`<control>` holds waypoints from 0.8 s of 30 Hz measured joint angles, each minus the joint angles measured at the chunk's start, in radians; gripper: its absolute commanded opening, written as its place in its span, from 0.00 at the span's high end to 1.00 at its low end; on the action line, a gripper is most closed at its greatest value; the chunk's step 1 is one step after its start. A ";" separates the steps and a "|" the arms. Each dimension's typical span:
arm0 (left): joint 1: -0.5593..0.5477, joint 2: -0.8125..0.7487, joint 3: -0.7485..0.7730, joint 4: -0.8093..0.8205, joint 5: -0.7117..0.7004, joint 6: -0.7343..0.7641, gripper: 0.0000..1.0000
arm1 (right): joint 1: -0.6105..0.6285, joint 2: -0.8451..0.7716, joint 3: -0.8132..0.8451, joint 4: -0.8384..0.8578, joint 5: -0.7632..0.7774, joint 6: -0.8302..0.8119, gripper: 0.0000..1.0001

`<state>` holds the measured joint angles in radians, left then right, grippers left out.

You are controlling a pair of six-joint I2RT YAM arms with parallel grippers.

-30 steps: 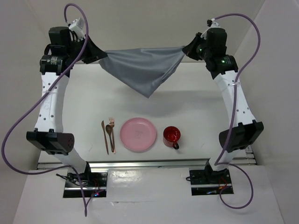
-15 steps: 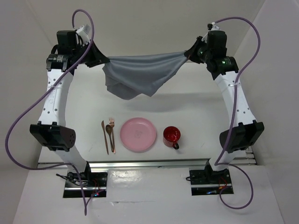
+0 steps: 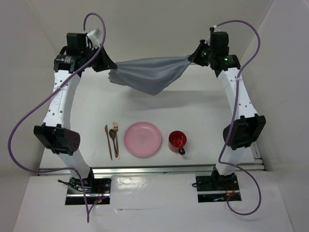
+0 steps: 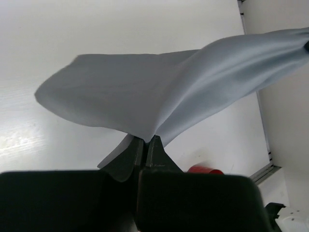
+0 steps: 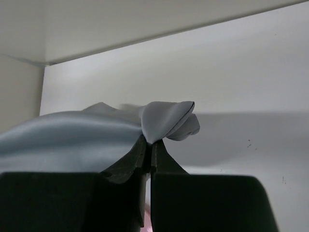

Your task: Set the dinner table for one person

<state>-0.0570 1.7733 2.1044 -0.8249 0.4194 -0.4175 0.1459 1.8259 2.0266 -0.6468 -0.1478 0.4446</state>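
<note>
Worktop [image 3: 91, 104], top view: large matte-white surface, running from the metal rail at the near edge to the back wall, beneath both arms.
Grey cloth [image 3: 149, 76]: raised over the far part of the worktop, stretched between the two arms, its middle sagging to a low point.
Left jaws: clenched on the cloth's left corner. Right jaws: clenched on its right corner.
Pink plate [image 3: 143, 139]: near edge, centre.
Red mug [image 3: 177, 140]: just right of the plate, not touching.
Copper cutlery [image 3: 116, 144]: knife, spoon and fork, lying side by side just left of the plate.

Left wrist view: jaws pinched tight on a fold of cloth [image 4: 145, 96], which fans away to the right. Mug [image 4: 205, 169] partly visible below.

Right wrist view: jaws pinched tight on a bunched cloth corner [image 5: 166, 116]. The cloth's shadow falls on the worktop [image 5: 251, 159] behind.
</note>
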 measured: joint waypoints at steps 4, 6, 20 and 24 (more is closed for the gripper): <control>-0.007 -0.095 -0.024 -0.050 -0.048 0.029 1.00 | 0.000 -0.127 -0.070 -0.004 -0.007 -0.002 1.00; -0.006 -0.136 -0.014 -0.057 -0.055 0.035 1.00 | 0.000 -0.179 -0.078 -0.003 -0.008 -0.002 1.00; -0.114 0.119 0.070 -0.003 -0.030 0.049 0.00 | -0.069 0.190 0.092 -0.007 0.005 -0.039 0.07; -0.125 0.151 -0.013 -0.027 -0.082 0.050 0.00 | -0.083 0.250 -0.003 -0.045 0.032 -0.034 0.01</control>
<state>-0.1818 1.9244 2.0918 -0.8520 0.3370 -0.3679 0.0631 2.0762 2.0239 -0.6922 -0.1154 0.4107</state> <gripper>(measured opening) 0.999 0.983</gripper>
